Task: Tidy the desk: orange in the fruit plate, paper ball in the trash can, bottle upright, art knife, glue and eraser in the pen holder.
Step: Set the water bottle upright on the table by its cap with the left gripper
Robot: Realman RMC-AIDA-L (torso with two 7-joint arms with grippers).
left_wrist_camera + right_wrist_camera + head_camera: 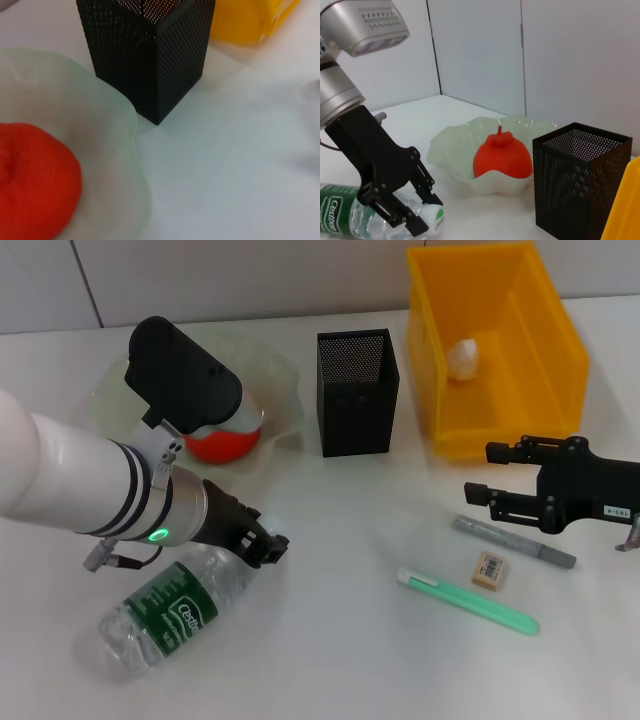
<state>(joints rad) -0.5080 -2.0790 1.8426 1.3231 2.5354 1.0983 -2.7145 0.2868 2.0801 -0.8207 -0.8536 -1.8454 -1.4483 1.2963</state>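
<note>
Left pincer (268,546) is low over the surface near the front left, at the cap end of the bottle (165,615). Its fingers (422,207) straddle the bottle neck and white-green cap; whether they press on it cannot be told. The bottle lies on its side, cap toward the surface's middle.

Right pincer (480,472) hangs near the right edge, just in front of the trash can (520,390). Jaws stand apart, holding nothing.

Fruit plate (285,400) sits toward the back left; the orange (222,443) lies in it, partly hidden by the left arm. Pen holder (357,392) stands upright between plate and trash can, apart from both; nothing can be made out inside it. The paper ball (464,358) lies inside the trash can.

On the surface toward the front right: the grey art knife (515,540), just below the right pincer; the eraser (491,569) just in front of it; and a green stick (468,601) nearer the front edge. All three lie flat and apart.
</note>
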